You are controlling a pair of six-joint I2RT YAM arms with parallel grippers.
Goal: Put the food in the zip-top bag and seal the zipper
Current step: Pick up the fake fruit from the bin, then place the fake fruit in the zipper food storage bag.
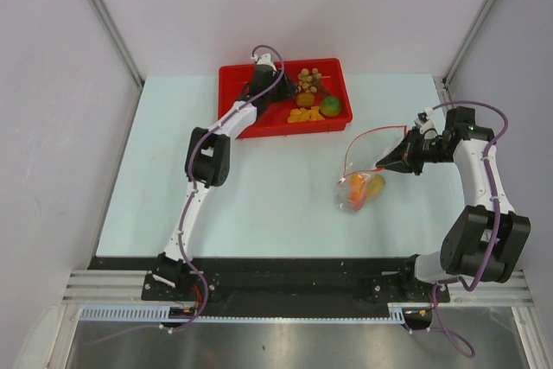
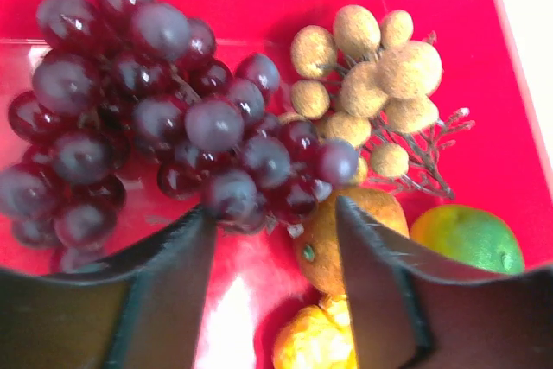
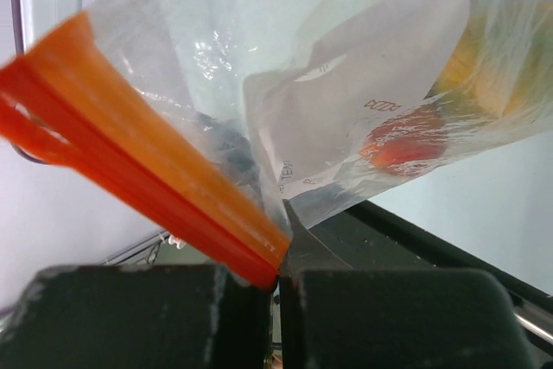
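Observation:
My left gripper [image 2: 275, 213] is open over the red tray [image 1: 238, 75], just short of the dark purple grape bunch [image 2: 164, 118]. The tan ball cluster [image 2: 371, 75], a brown-orange fruit [image 2: 324, 248], a round green fruit [image 2: 471, 235] and orange chunks [image 2: 315, 343] lie beside it. My right gripper [image 1: 386, 162] is shut on the red-orange zipper strip [image 3: 147, 162] of the clear zip-top bag [image 1: 363, 187] and holds its mouth up. Red-orange and yellow-green mangoes [image 1: 370, 189] sit inside the bag; they also show in the right wrist view [image 3: 406, 140].
The red tray stands at the back of the light table [image 1: 259, 205], with the left arm's links reaching over its left half. Grey walls close in both sides. A black rail [image 1: 302, 274] runs along the near edge.

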